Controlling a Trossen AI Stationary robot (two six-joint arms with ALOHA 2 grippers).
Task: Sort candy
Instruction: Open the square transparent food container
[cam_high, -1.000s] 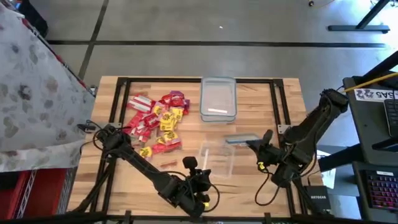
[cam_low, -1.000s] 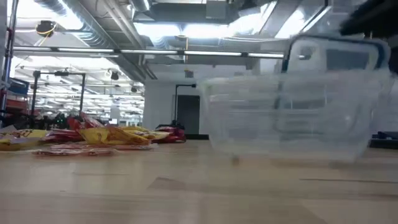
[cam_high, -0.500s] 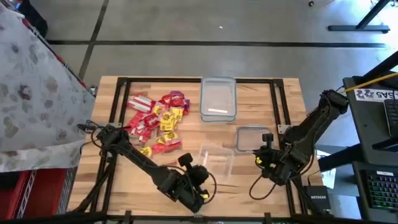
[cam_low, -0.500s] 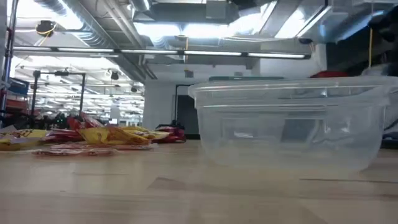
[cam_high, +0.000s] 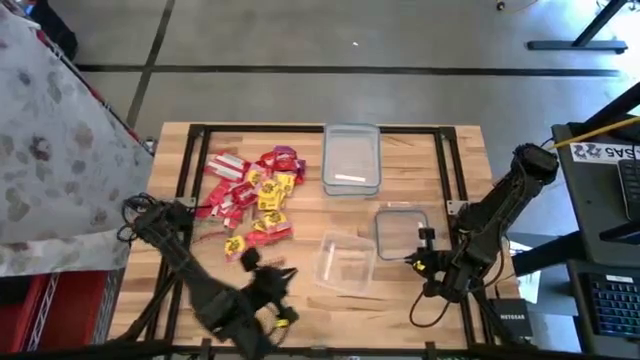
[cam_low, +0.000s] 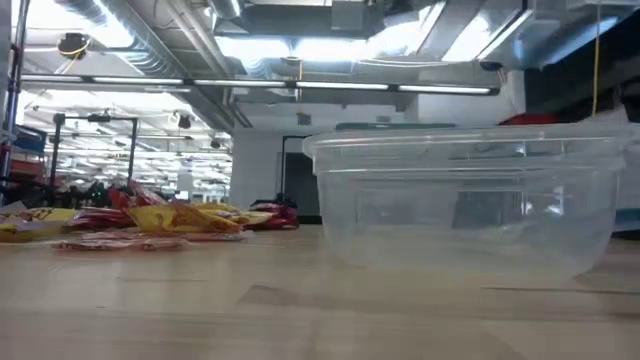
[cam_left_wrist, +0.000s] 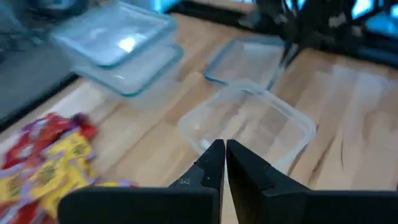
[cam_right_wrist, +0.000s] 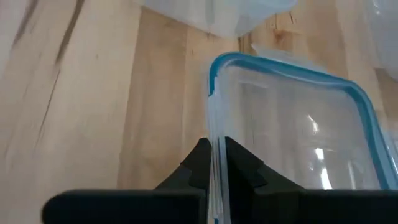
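— Listing the table: where is the candy?

— Heaped at the far left of the table; red and yellow packets, a few purple; untouched; well apart from both grippers.

— Tubs?

— Open tub at near centre; lidded tub at far centre; loose lid flat, right of the open tub.

— Grippers?

— Left gripper over the near left, fingers nearly together, empty; right gripper at the lid's near edge, narrow, rim between its fingertips.
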